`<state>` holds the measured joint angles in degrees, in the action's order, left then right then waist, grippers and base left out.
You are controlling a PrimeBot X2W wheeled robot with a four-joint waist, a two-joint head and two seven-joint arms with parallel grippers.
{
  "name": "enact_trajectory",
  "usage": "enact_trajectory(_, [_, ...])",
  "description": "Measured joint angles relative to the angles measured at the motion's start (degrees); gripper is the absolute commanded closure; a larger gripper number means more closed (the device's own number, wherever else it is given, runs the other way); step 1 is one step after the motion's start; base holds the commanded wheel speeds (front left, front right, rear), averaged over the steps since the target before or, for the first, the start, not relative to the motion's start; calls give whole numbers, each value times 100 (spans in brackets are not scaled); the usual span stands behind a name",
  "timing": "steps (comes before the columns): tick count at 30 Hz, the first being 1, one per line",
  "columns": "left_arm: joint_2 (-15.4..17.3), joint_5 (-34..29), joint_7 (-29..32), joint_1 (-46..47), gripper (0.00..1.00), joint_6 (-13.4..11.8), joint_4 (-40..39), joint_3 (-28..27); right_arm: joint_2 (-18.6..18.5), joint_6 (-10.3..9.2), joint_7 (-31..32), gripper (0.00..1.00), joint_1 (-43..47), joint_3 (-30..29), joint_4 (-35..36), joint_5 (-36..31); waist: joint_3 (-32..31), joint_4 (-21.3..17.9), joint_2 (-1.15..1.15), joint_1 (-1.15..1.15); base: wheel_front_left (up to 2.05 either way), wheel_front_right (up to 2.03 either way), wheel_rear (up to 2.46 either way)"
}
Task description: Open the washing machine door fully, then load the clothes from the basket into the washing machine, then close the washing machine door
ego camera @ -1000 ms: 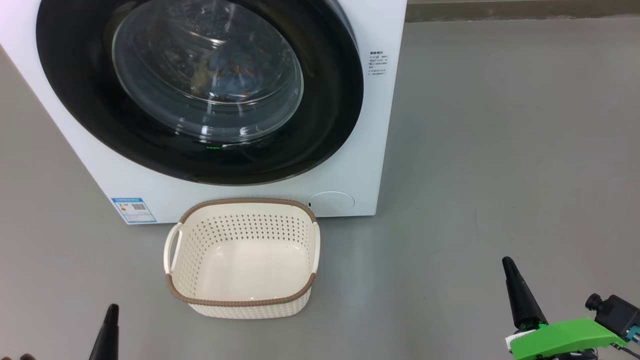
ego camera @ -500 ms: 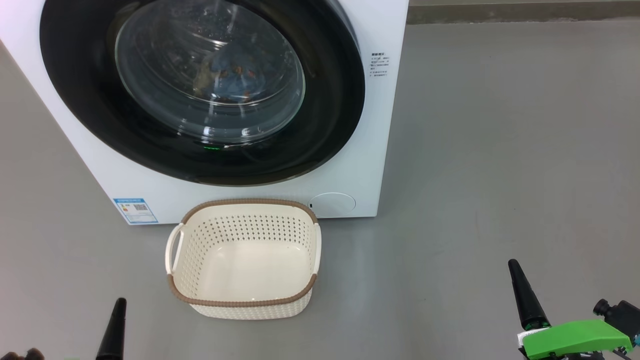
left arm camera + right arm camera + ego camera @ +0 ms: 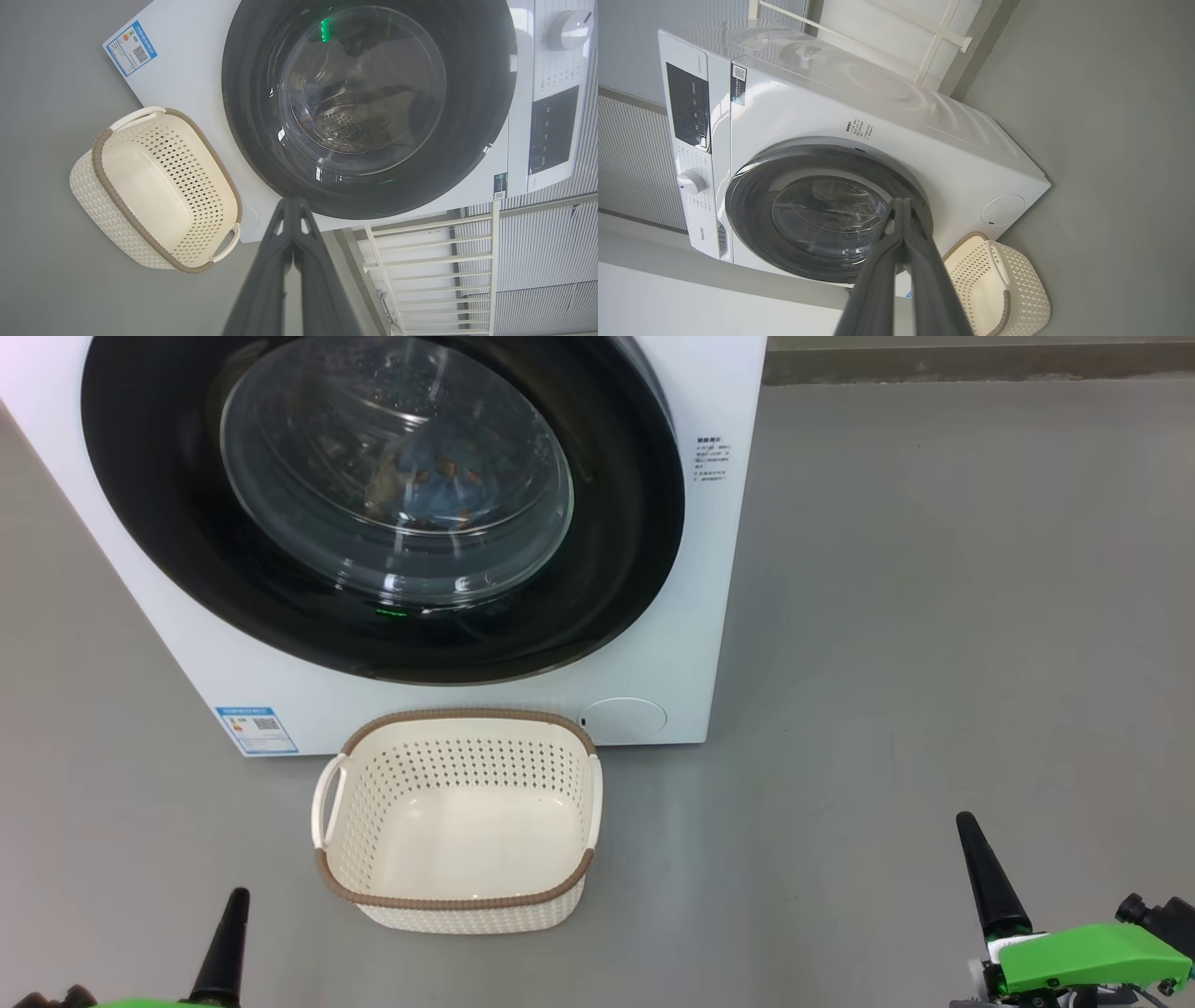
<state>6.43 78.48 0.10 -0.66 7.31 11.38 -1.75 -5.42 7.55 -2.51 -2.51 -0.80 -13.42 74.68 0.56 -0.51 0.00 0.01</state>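
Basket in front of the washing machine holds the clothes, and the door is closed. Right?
No: the basket is empty, as the head view shows; the clothes lie behind the glass of the closed door. It does stand before the washing machine.

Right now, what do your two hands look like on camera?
The left hand and right hand each have two long dark grey fingers tapering to a point, with small triangular cut-outs near the tips in the left wrist view. A bright green cover sits at the right hand's base, a small black camera beside it.
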Motion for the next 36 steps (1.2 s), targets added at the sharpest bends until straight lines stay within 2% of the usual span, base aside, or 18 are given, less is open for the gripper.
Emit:
enact_trajectory(28, [-292, 1236, 453, 369, 100, 0, 339, -146, -44, -15, 389, 100, -131, -141, -163, 1857, -48, 45, 0, 0, 0, 0, 0])
enact_trajectory(36, [-363, 1376, 528, 457, 100, 0, 390, -178, -53, -15, 453, 100, -135, -162, -197, 2174, -54, 51, 0, 0, 0, 0, 0])
